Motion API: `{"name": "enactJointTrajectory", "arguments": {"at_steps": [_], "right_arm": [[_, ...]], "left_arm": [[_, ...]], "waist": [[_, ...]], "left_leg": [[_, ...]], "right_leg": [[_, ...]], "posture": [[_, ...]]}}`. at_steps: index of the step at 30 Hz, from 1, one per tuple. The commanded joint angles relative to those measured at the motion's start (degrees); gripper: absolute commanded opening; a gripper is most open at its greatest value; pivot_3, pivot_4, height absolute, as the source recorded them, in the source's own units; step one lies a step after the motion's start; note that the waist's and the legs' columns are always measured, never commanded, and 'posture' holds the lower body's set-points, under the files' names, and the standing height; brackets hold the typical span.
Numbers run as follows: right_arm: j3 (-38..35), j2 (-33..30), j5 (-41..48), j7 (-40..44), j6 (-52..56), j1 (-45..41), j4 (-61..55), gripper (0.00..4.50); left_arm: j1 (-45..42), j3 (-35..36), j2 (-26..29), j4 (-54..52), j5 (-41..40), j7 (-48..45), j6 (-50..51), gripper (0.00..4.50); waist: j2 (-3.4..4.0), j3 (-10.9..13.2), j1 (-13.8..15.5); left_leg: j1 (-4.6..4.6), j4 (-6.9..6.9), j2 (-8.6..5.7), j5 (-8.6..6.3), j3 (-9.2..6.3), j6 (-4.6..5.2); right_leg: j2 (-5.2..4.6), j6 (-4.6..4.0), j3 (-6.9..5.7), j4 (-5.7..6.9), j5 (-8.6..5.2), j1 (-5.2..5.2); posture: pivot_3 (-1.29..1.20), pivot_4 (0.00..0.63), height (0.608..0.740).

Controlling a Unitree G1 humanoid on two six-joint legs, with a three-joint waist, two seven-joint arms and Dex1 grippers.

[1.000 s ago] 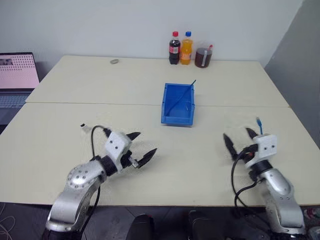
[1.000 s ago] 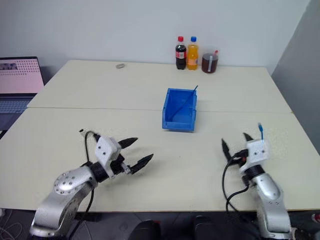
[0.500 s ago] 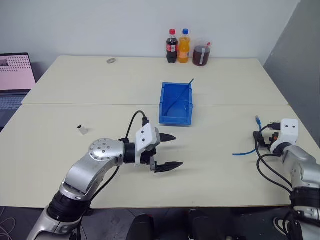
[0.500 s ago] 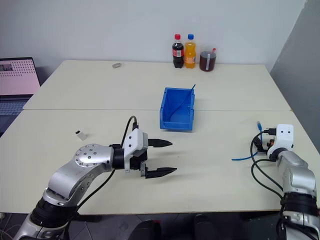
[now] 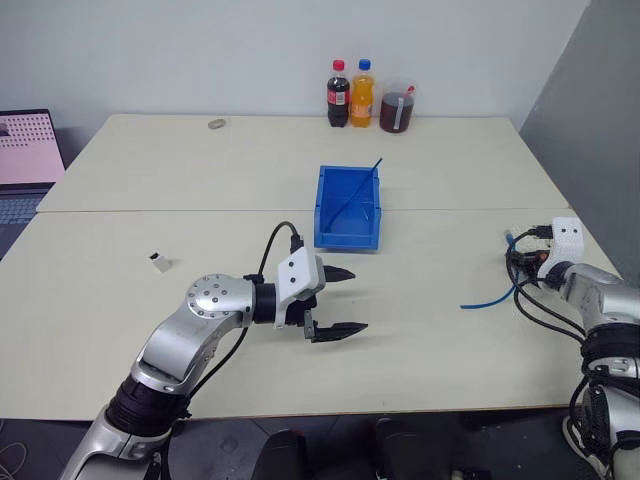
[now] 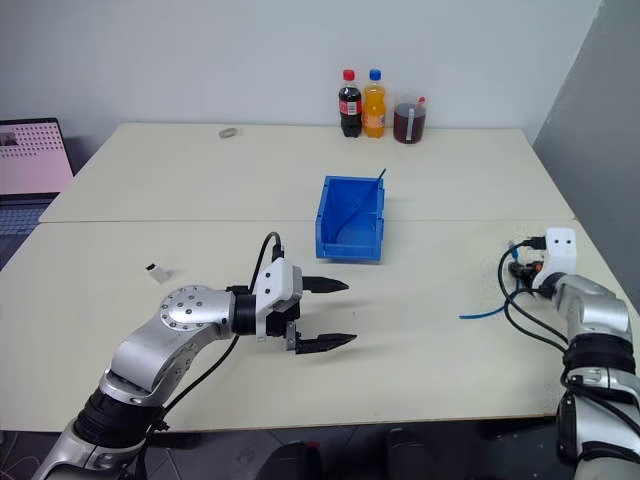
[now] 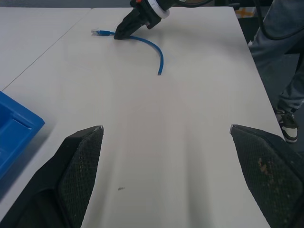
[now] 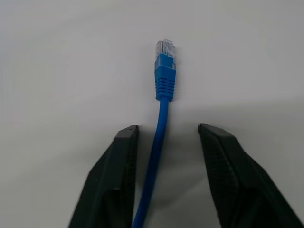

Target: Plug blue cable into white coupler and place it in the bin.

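Early: right gripper (image 8: 164, 137) fingers apart astride blue cable (image 8: 164, 83), not clamped; left gripper (image 5: 335, 300) spread empty mid-frame; white coupler (image 5: 159, 262) untouched at left, bin (image 5: 348, 208) awaits.

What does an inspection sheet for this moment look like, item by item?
Surface: pale table, two tops butted together.
Job's things: blue cable on the table between the right gripper jaws, not yet clamped; white coupler lying apart near the left edge; bin mid-table, a thin dark cable inside.
Clutter: two bottles, a cup of dark drink, a small grey object.
Grippers: left gripper open above bare table.
Cables: black robot leads on both arms.
Surroundings: laptop at left; a person's leg and shoe.
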Motion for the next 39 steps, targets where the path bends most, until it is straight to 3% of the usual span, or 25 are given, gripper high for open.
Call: {"name": "enactJointTrajectory", "arguments": {"at_steps": [1,6,11,16,19,23,30,36,39], "right_arm": [[1.8,-0.3,-1.4,2.1,-0.6,0.5,2.7,1.08],[4.5,-2.4,-1.9,9.3,-3.7,2.7,-0.4,0.03],[8.8,-8.2,-1.3,22.5,-3.8,6.1,-7.9,0.03],[14.0,-17.0,1.5,40.1,-6.4,12.0,-27.1,0.03],[18.0,-17.9,0.8,43.9,-9.7,13.4,-37.6,0.03],[26.6,-9.0,-2.5,42.5,-13.5,8.4,-41.6,0.03],[37.8,9.2,-9.2,37.6,-14.7,-2.9,-32.9,0.03],[41.3,14.5,-12.9,36.5,-17.8,-6.1,-26.9,0.03],[42.2,15.2,-14.5,36.5,-20.5,-6.5,-25.3,0.59]], "left_arm": [[-0.7,0.2,-0.4,-1.1,0.0,0.2,-0.7,4.5],[0.4,0.8,0.4,-1.0,0.4,0.3,-0.7,4.5],[2.6,2.4,2.3,-1.5,0.5,0.5,-0.5,4.5],[11.0,7.0,7.7,-2.1,0.7,0.1,-1.1,4.5],[16.8,9.8,10.9,-0.6,1.5,-0.6,-2.9,4.5],[20.7,12.0,14.0,3.3,2.8,-1.8,-5.6,4.5],[21.3,15.8,14.8,6.1,1.7,-1.8,-6.3,4.5],[22.8,17.3,14.9,7.6,2.3,-2.2,-7.7,4.5],[23.2,17.2,14.7,8.2,2.4,-2.2,-8.1,4.5]], "waist": [[-0.01,0.0,0.0],[-0.02,0.0,0.0],[0.0,0.0,0.2],[0.2,0.2,-0.1],[0.25,0.2,-0.2],[0.14,0.3,-0.3],[0.14,0.3,0.4],[0.11,0.3,1.6],[0.12,0.3,1.5]], "left_leg": [[0.0,0.0,0.0,0.0,-0.01,0.0],[0.01,0.01,0.01,0.0,-0.03,0.0],[0.0,-0.04,0.04,0.0,-0.1,0.0],[0.01,-0.07,0.09,-0.01,-0.07,0.01],[0.02,-0.07,0.15,-0.01,-0.02,0.01],[0.08,-0.05,0.22,-0.01,-0.07,0.0],[-0.11,0.03,0.13,0.01,0.01,0.0],[-0.25,0.0,0.03,-0.04,0.08,-0.03],[-0.26,-0.03,0.09,-0.05,0.06,-0.04]], "right_leg": [[0.0,0.0,0.0,0.0,0.0,0.01],[-0.02,0.01,-0.01,0.0,0.0,0.03],[-0.03,0.04,-0.02,-0.01,-0.03,0.02],[-0.05,0.04,-0.03,0.0,-0.05,-0.02],[-0.13,0.03,-0.05,0.04,-0.05,-0.08],[-0.13,0.02,-0.09,0.05,-0.05,-0.08],[-0.13,0.01,-0.19,0.12,0.01,-0.28],[-0.27,-0.28,-0.23,0.06,0.13,-0.41],[-0.3,-0.32,-0.24,0.07,0.11,-0.44]], "posture": [[0.0,0.15,0.74],[0.0,0.15,0.74],[0.0,0.15,0.74],[0.0,0.15,0.74],[0.0,0.15,0.74],[0.0,0.15,0.74],[0.0,0.15,0.74],[0.0,0.15,0.74],[0.0,0.15,0.74]]}}
